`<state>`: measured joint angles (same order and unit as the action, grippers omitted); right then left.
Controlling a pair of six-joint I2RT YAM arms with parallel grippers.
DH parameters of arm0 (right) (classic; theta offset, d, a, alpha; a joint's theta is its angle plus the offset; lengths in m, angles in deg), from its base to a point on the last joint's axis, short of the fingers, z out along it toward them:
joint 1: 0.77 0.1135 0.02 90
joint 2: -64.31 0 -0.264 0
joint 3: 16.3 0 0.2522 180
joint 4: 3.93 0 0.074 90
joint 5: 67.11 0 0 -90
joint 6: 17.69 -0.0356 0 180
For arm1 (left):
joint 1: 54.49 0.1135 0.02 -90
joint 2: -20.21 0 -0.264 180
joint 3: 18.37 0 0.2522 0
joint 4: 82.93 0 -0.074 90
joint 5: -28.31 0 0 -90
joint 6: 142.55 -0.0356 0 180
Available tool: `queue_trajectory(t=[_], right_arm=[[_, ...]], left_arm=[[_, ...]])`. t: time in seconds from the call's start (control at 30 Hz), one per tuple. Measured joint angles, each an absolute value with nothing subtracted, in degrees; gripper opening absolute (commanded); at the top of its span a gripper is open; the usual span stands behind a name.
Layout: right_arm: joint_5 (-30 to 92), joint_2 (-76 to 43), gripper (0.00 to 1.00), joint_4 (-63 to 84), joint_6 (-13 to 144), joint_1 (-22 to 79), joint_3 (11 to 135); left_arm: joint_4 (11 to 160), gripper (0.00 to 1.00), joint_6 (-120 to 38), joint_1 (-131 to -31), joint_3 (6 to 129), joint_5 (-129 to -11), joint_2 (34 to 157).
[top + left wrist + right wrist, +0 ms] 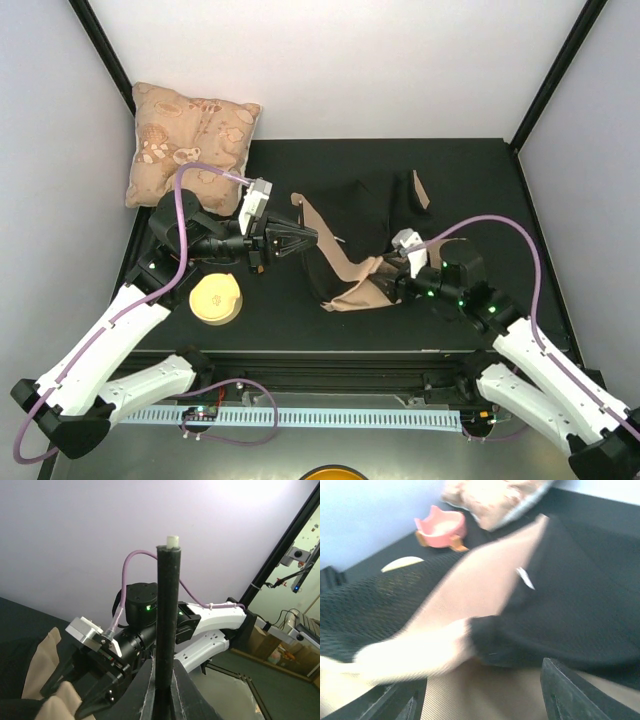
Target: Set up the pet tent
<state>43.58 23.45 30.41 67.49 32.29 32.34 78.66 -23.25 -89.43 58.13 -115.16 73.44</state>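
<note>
Pet tent [365, 220] collapsed on the table [480, 170], between both arms

Left gripper [303, 239] clenched on the black tent pole [167, 620], white tip upward in its wrist view; right gripper [387, 284] released, spread astride the tan canvas [485, 595].

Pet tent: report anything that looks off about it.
The pet tent lies collapsed mid-table, a crumpled heap with tan flaps folded over black fabric instead of standing. One pole sticks out of the shut left gripper, and its white-tipped end is free in the air.
</note>
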Motion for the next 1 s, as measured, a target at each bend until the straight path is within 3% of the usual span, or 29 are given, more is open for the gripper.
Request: queue_trajectory(t=[0.17, 0.23, 0.4, 0.7, 0.87, 0.93, 1.0], right_arm=[[49.4, 17.0, 0.54, 22.7, 71.3, 36.0, 33.7], [51.0, 14.1, 0.55, 20.8, 72.6, 36.4, 35.1], [53.0, 10.9, 0.72, 17.5, 75.4, 36.4, 37.7], [48.9, 6.0, 0.78, 23.8, 84.1, 36.4, 44.9], [56.5, 0.7, 0.83, 31.1, 91.9, 32.3, 50.2], [60.7, -2.5, 0.98, 34.6, 94.8, 28.3, 53.6], [64.7, -5.4, 1.00, 38.6, 98.8, 25.4, 57.1]], left_arm=[[78.7, 0.02, -23.2, -89.4, 58.1, -115.2, 73.4], [78.7, 0.02, -23.2, -89.4, 58.1, -115.3, 73.4], [78.7, 0.02, -23.2, -89.4, 58.1, -115.3, 73.4], [78.7, 0.02, -23.2, -89.4, 58.0, -115.3, 73.4], [79.1, 0.02, -23.1, -89.4, 57.1, -115.6, 73.4], [79.4, 0.02, -22.9, -89.4, 56.6, -115.9, 73.5], [80.1, 0.02, -22.4, -89.4, 56.1, -116.1, 73.5]])
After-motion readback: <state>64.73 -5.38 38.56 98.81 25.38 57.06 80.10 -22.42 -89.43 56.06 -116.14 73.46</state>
